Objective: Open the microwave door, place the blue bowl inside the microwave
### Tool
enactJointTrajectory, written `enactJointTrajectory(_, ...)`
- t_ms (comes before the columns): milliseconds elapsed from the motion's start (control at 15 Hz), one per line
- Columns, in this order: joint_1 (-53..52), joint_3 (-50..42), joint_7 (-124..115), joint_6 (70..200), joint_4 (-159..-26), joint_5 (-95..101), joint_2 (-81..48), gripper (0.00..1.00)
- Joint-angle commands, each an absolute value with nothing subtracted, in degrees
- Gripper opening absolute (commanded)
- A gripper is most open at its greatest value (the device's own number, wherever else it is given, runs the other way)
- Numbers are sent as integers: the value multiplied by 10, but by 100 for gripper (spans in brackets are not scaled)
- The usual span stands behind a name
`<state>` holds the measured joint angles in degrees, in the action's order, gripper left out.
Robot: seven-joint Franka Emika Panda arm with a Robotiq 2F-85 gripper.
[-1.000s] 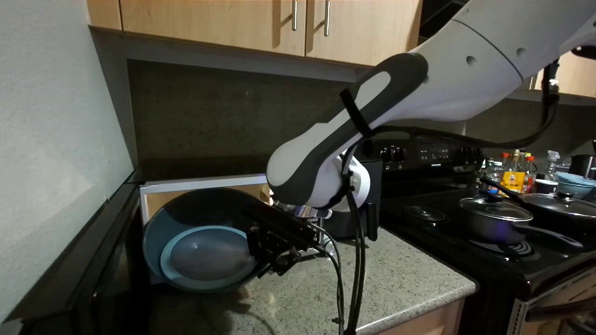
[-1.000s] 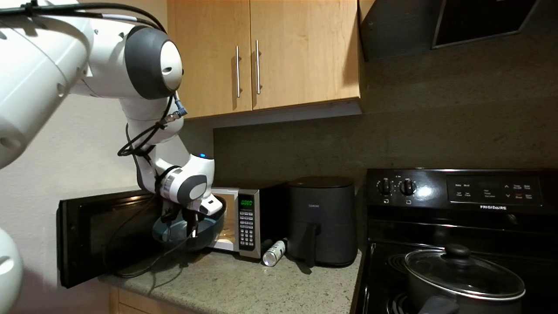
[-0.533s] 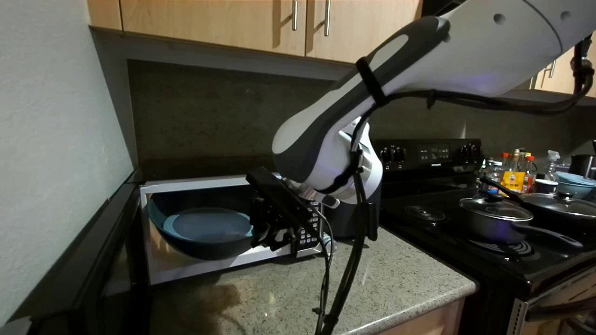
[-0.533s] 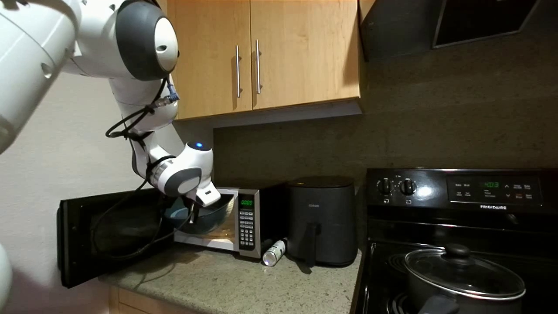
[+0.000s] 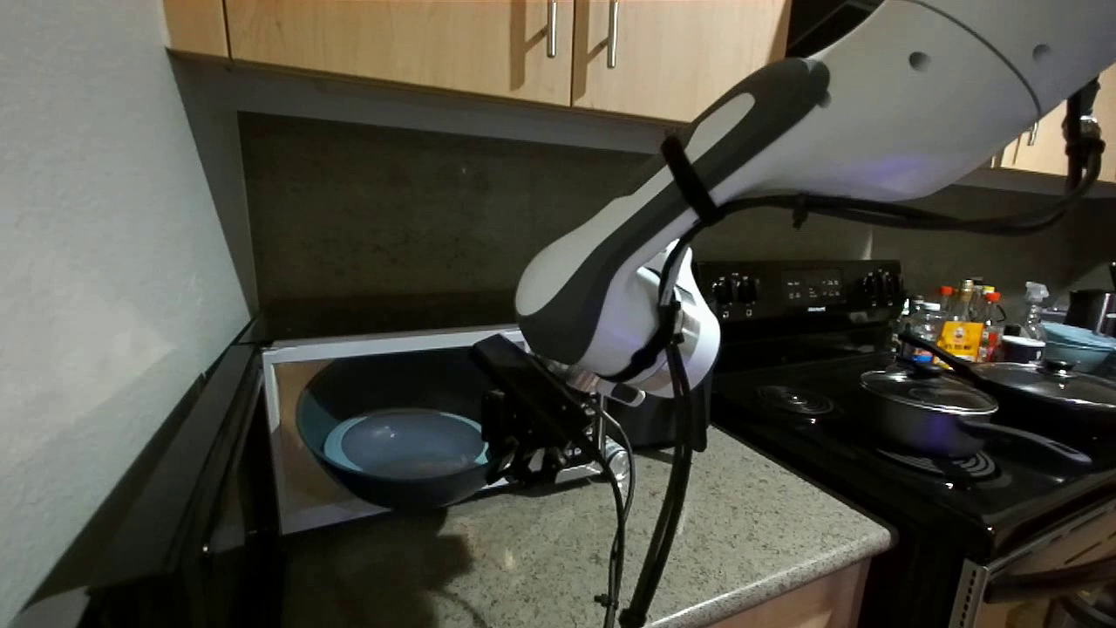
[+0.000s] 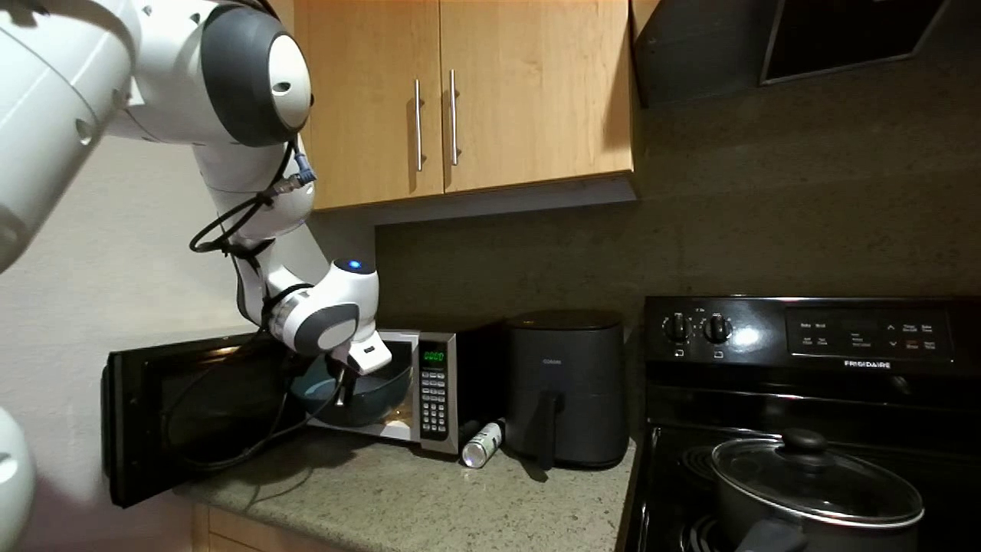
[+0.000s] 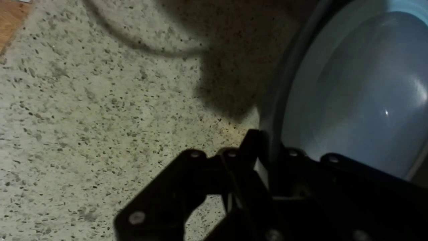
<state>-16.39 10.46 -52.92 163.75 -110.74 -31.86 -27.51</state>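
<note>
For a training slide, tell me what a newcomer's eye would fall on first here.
Most likely the white Panda arm, spanning the upper right in an exterior view. Next, probably the dark blue bowl, its rim pinched in the Robotiq gripper in front of the open stainless-steel microwave. In an exterior view, the microwave door stands wide open at left, and a glass-lidded pot sits at lower right on the Frigidaire range.

Pale wall – wood cabinets – speckled counter.
</note>
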Motion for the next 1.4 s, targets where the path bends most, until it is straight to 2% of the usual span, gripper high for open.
enactJointTrajectory(0,-186,65,-598,1589,-1058,-266,-297,6)
enactJointTrajectory(667,-186,53,-673,1549,-919,-230,-362,5)
enactJointTrajectory(733,-188,51,-682,1542,-915,-229,-365,34)
enactJointTrajectory(867,-188,47,-693,1535,-904,-223,-368,40)
enactJointTrajectory(1333,-183,50,-699,1506,-885,-220,-367,85)
